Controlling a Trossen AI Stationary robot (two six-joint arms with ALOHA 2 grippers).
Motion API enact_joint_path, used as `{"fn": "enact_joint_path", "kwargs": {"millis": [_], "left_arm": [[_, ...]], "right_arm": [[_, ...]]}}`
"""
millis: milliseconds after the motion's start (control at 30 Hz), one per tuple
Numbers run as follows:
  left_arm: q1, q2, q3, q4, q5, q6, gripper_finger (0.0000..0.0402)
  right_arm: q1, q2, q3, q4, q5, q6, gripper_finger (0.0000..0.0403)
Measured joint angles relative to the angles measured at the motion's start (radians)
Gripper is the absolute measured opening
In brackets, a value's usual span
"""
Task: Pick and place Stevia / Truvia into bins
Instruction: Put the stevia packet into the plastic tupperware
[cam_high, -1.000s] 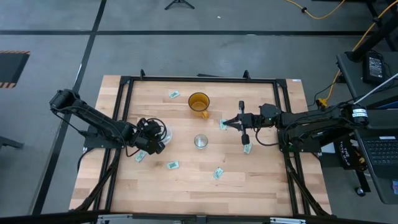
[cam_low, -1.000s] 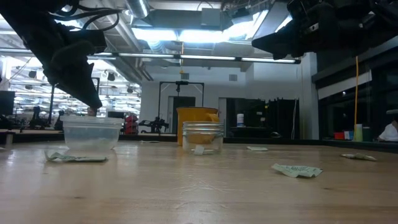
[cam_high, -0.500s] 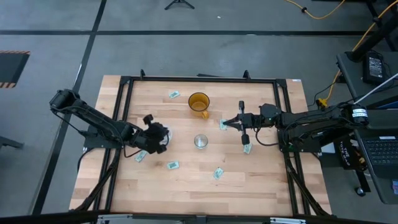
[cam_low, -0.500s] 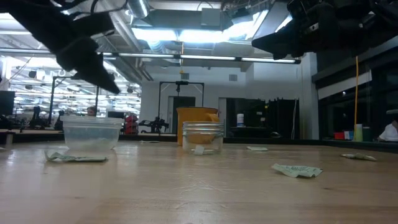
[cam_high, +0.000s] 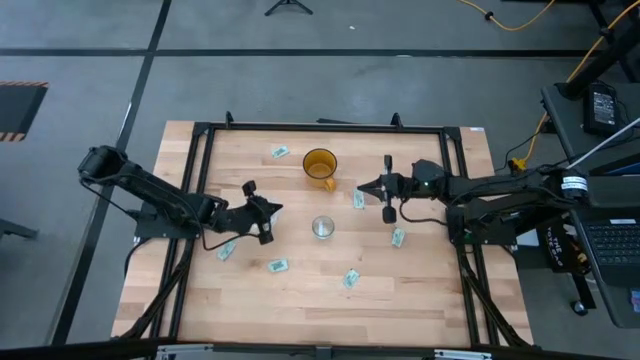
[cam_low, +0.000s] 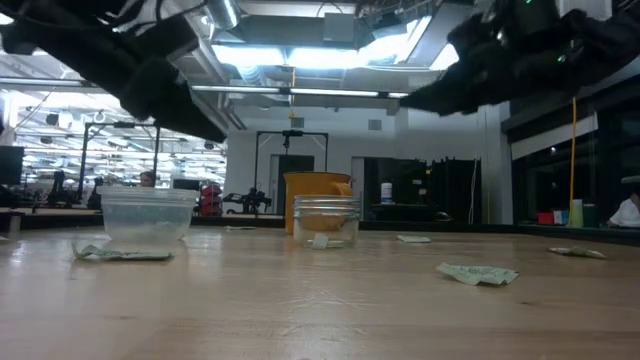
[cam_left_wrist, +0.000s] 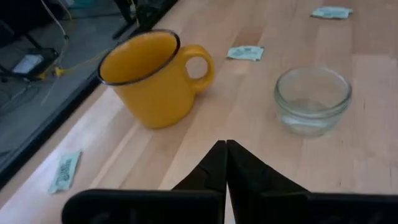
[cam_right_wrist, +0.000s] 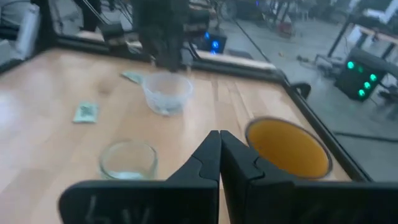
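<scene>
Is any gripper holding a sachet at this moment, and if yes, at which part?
Nothing is held. The left gripper and the right gripper are both shut, with no sachet between their fingers.

pale matt wood table (cam_high: 420, 290); glossy amber mug (cam_left_wrist: 152, 78); clear glass cup (cam_left_wrist: 313, 99).

Two dark, near-black arms here, built of slim jointed segments with black cables looping alongside them. The left gripper (cam_high: 270, 211) ends in two matte black tapering fingers, and the right gripper (cam_high: 366, 186) has the same wedge-shaped pair.
</scene>
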Motion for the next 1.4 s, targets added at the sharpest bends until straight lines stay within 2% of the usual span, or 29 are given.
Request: {"fn": "enact_joint_path", "kwargs": {"millis": [200, 400, 667, 833, 1000, 1200, 1400], "left_arm": [[0.136, 0.007, -0.001, -0.006, 0.047, 0.01, 0.0002], [0.297, 0.007, -0.001, -0.004, 0.188, 0.07, 0.0002], [0.459, 0.007, 0.065, -0.022, 0.2, 0.144, 0.0002], [0.543, 0.007, 0.165, -0.227, 0.256, 0.089, 0.0001], [0.637, 0.007, 0.261, -0.432, 0.305, 0.033, 0.0002], [0.77, 0.04, 0.296, -0.448, 0.429, 0.134, 0.0002], [0.895, 0.193, 0.343, -0.449, 0.582, 0.269, 0.0001]], "right_arm": [[-0.074, 0.102, 0.0, 0.084, 0.0, -0.001, 0.0007], [-0.112, 0.177, 0.0, 0.178, 0.001, 0.01, 0.0007], [-0.113, 0.18, 0.0, 0.18, 0.001, 0.008, 0.0007], [-0.114, 0.18, 0.0, 0.179, 0.058, 0.008, 0.0008], [-0.114, 0.18, 0.0, 0.179, 0.06, 0.032, 0.0008], [-0.114, 0.18, 0.0, 0.197, 0.06, 0.048, 0.0008], [-0.114, 0.179, 0.0, 0.248, 0.062, 0.004, 0.0008]]}}
